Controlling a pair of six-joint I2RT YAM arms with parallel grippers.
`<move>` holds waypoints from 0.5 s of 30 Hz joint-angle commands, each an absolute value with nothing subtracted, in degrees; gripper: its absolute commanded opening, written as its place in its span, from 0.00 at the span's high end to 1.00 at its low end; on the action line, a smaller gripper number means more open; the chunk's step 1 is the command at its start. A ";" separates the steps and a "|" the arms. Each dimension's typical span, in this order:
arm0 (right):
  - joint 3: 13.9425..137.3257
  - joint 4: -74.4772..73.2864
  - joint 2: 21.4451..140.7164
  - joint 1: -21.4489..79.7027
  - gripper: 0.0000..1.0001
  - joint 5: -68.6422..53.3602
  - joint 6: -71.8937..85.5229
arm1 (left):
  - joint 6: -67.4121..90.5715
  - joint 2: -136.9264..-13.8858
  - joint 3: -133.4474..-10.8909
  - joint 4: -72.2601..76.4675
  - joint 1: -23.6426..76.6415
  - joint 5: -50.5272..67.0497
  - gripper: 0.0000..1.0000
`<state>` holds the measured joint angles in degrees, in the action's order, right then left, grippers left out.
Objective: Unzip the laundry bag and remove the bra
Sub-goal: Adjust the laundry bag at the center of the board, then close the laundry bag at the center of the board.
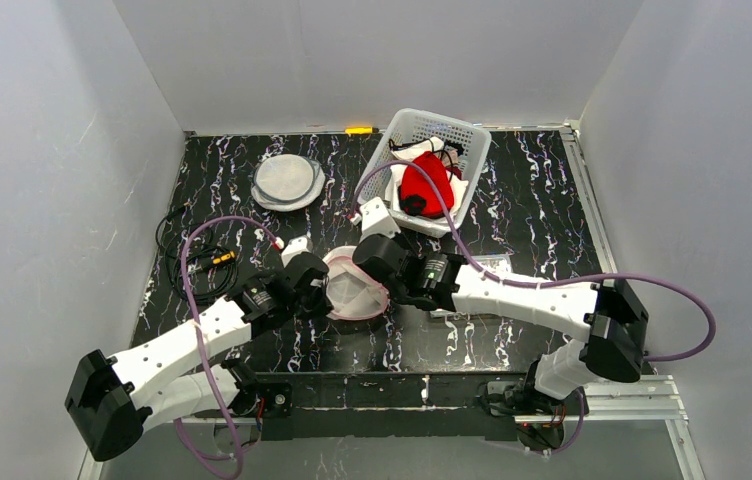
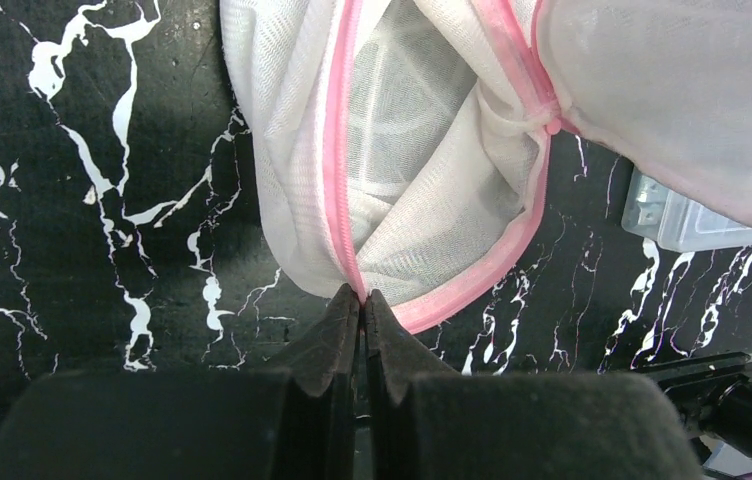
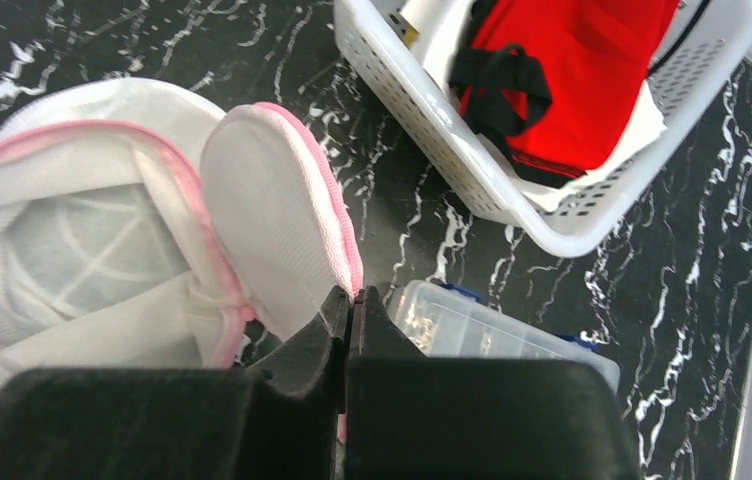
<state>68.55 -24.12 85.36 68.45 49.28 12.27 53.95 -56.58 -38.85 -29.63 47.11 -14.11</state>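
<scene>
Marbled table (image 1: 532, 180): left pincer (image 2: 362, 297), right pincer (image 3: 352, 296) grip laundry bag (image 1: 353, 291)

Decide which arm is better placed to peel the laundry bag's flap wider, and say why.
Probably right: the right end effector is shut on the flap, while the left end effector pins the laundry bag at its zip.

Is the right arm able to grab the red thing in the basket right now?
Probably not yet: the right gripper is shut on the pink edge of the laundry bag. The red garment lies uncovered in the white basket nearby.
</scene>
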 commanded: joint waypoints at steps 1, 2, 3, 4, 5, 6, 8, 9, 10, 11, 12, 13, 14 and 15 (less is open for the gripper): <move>73.18 -21.17 86.90 68.98 0.99 47.59 15.41 | 54.64 -55.72 -36.80 -28.02 47.30 -14.47 1.00; 73.47 -20.62 87.14 68.99 0.99 46.23 16.21 | 54.79 -55.50 -36.37 -27.64 47.30 -14.46 1.00; 73.55 -19.74 87.25 69.03 0.99 44.61 17.12 | 54.79 -55.25 -35.87 -27.04 47.29 -14.50 1.00; 73.44 -18.74 87.27 69.05 0.99 42.82 18.04 | 54.72 -55.20 -35.60 -26.75 47.34 -14.57 1.00; 73.27 -17.50 87.39 69.08 0.99 40.73 19.09 | 54.72 -55.20 -35.40 -26.57 47.37 -14.71 1.00; 73.26 -16.66 87.65 69.11 0.99 38.97 19.79 | 54.73 -55.27 -35.34 -26.59 47.30 -14.90 1.00; 73.74 -15.96 88.91 69.08 0.99 36.00 20.82 | 54.67 -55.33 -35.19 -26.64 47.30 -15.09 1.00; 74.03 -15.94 89.76 69.12 0.99 34.83 21.18 | 54.68 -55.27 -35.05 -26.57 47.29 -15.11 1.00; 74.16 -15.93 90.43 69.15 0.99 33.97 21.50 | 54.75 -55.16 -34.82 -26.43 47.30 -15.12 1.00; 74.10 -15.68 91.04 69.11 0.99 33.25 21.84 | 54.81 -54.93 -34.54 -26.23 47.29 -15.05 1.00; 74.06 -15.38 91.53 69.16 0.99 32.47 22.13 | 54.97 -54.67 -34.17 -26.08 47.32 -15.08 1.00; 73.89 -14.95 91.92 69.10 0.99 31.82 22.46 | 54.98 -54.40 -33.88 -25.96 47.33 -15.04 1.00; 73.73 -14.36 92.23 69.08 0.99 31.07 22.84 | 55.14 -54.07 -33.52 -25.99 47.29 -15.03 1.00; 73.49 -13.58 92.46 69.16 0.99 30.14 23.07 | 55.25 -53.80 -33.18 -25.94 47.29 -15.03 1.00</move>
